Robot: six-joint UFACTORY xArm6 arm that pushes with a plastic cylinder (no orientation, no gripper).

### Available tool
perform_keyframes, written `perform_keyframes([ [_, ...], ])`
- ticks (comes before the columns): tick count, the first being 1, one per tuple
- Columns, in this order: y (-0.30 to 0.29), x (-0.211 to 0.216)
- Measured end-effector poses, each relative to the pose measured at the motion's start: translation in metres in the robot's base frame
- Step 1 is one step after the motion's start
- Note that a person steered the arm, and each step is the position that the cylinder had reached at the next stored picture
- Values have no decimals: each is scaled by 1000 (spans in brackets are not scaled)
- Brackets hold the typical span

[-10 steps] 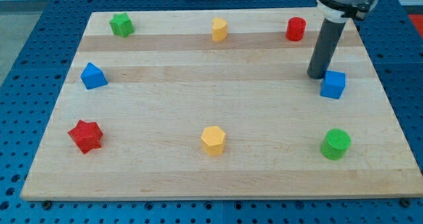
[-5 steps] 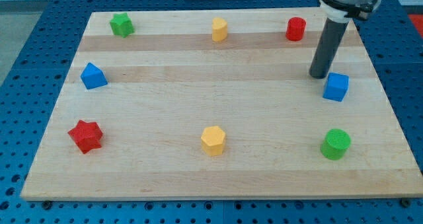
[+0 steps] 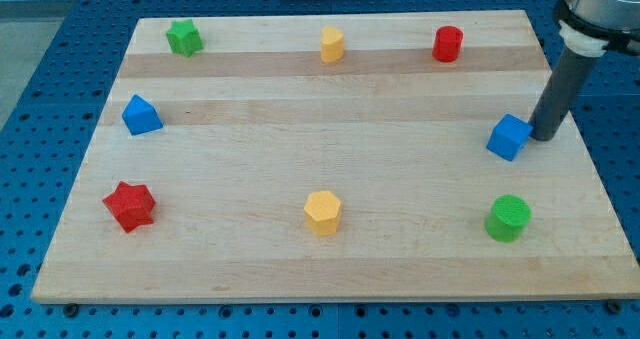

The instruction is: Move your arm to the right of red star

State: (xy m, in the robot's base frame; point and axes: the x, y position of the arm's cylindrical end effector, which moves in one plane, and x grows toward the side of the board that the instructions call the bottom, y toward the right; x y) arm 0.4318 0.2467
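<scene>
The red star [image 3: 129, 206] lies at the view's lower left of the wooden board [image 3: 330, 254]. My tip [image 3: 545, 135] is at the view's far right, touching or nearly touching the right side of the blue cube [image 3: 508, 137]. The tip is far to the right of the red star, almost the whole board's width away, and a little higher in the view.
A green star [image 3: 183, 37], a yellow block [image 3: 332, 45] and a red cylinder [image 3: 447, 44] line the view's top. A blue block [image 3: 140, 114] sits at the left. A yellow hexagon [image 3: 322, 212] and a green cylinder [image 3: 508, 218] sit along the bottom.
My tip moved from the blue cube's upper left round to its right side. The blue cube shifted a little and turned. The other blocks stayed put.
</scene>
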Motion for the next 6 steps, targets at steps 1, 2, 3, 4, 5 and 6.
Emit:
perform_keyframes([
  [1, -28, 7],
  [2, -23, 9],
  [3, -23, 9],
  [4, -11, 0],
  [5, 9, 2],
  [6, 51, 82],
])
